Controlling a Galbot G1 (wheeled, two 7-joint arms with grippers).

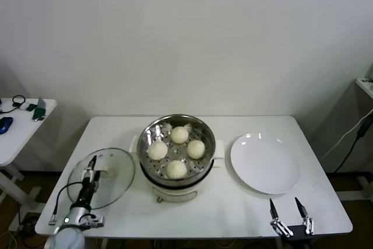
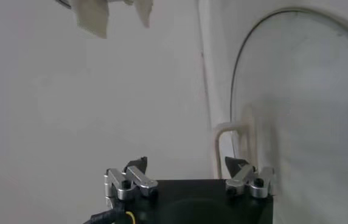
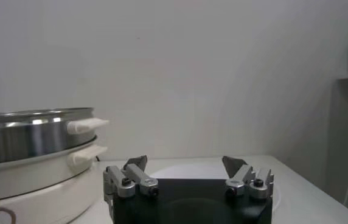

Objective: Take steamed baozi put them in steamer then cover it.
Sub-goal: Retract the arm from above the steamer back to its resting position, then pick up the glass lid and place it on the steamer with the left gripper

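Four cream-white baozi (image 1: pixel 179 135) lie in the shiny steel steamer (image 1: pixel 201 126) on its cream cooker base (image 1: pixel 175 193) at the table's middle. The glass cover (image 1: pixel 116 170) lies flat on the table left of the steamer. My left gripper (image 1: pixel 91 166) is open just over the cover, by its cream handle (image 2: pixel 232 140); the left wrist view shows the open left gripper (image 2: pixel 186 163) and the cover's rim (image 2: pixel 241 61). My right gripper (image 1: pixel 287 208) is open and empty at the table's front right. The right wrist view shows the right gripper (image 3: pixel 185 161) and the steamer (image 3: pixel 34 131) off to one side.
An empty flat white plate (image 1: pixel 265 163) lies right of the steamer, also in the right wrist view (image 3: pixel 186 170). A small side table (image 1: pixel 23 126) with cables and small items stands far left. A shelf edge (image 1: pixel 366 83) and a cable are at far right.
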